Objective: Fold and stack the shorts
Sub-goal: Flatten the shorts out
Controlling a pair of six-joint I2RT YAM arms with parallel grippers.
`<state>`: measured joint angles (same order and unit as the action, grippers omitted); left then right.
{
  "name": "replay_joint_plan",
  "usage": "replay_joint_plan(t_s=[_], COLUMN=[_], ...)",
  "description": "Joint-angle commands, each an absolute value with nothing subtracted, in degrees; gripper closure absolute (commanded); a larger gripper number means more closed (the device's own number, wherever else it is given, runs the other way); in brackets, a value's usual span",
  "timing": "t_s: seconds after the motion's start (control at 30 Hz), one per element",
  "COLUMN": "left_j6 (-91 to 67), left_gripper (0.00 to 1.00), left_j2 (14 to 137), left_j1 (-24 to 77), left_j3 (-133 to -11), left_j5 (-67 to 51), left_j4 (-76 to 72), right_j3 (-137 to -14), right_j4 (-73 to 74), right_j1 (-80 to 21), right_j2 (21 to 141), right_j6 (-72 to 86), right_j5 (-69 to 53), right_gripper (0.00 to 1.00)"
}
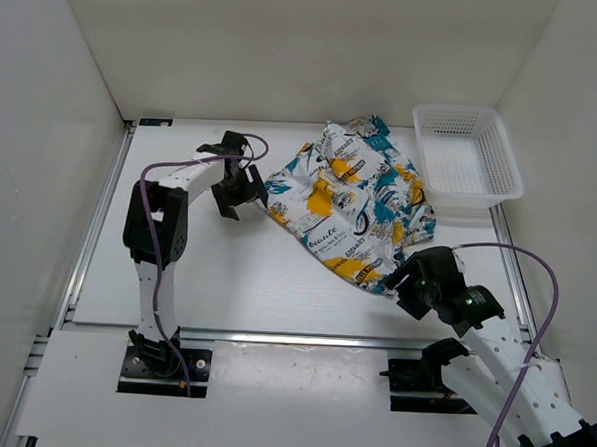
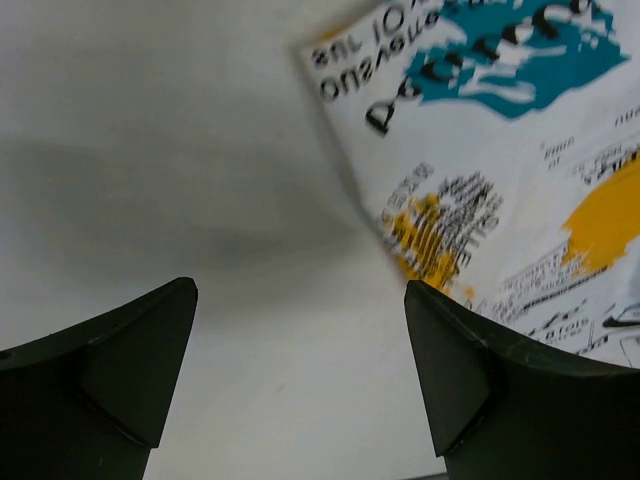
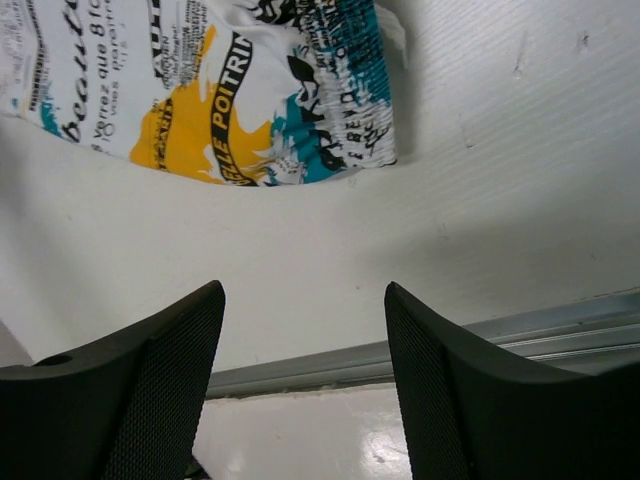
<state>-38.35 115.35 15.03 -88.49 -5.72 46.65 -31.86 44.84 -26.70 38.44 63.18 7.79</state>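
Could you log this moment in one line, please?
teal-yellow printed white fabric shorts: unfolded | left tool: open, beside left edge | right tool: open, at near corner

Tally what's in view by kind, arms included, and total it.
Shorts: 1
Basket: 1
Arms: 2, left and right
Total: 4
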Motion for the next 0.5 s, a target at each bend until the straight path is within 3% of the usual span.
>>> replay_joint_plan(t_s=[0.0,0.17,0.27,0.3,0.37,0.4,0.47], left_j6=[-37.18,-37.18,-38.40,-38.41,-36.93,-36.39,-35.77], left_gripper=[0.04,0.05,0.13,0.20,0.53,0.90,0.90], left_j2=[119.16,127.60,131.73,132.79,136.03,137.01,136.77], left_j1=[15.21,15.82,15.82,15.82,15.82,15.82,15.82], left_j3=[-94.56,-102.81,-107.38,-108.45,-111.95,-113.28,-115.39], left_j5=[-7.56,-7.56,-7.03,-7.73,-10.44,-12.03,-13.97], left_j4=[46.41,47.02,47.72,48.25,48.25,48.86,52.11], right_j3=[-31.99,-32.52,-33.05,-33.05,-33.05,-33.05,-32.52], right_j4=[42.10,43.15,43.85,44.38,44.38,44.38,44.38], right_j1=[-26.02,-26.02,-26.02,-26.02,-26.02,-26.02,-26.02], right_j2=[36.83,37.35,36.74,36.74,35.43,35.42,35.42], right_j6=[65.92,65.92,65.92,66.44,66.97,67.49,67.50], right_j5=[5.27,5.27,5.27,5.27,5.27,5.27,5.27], right_gripper=[0.29,0.29,0.27,0.27,0.26,0.25,0.20])
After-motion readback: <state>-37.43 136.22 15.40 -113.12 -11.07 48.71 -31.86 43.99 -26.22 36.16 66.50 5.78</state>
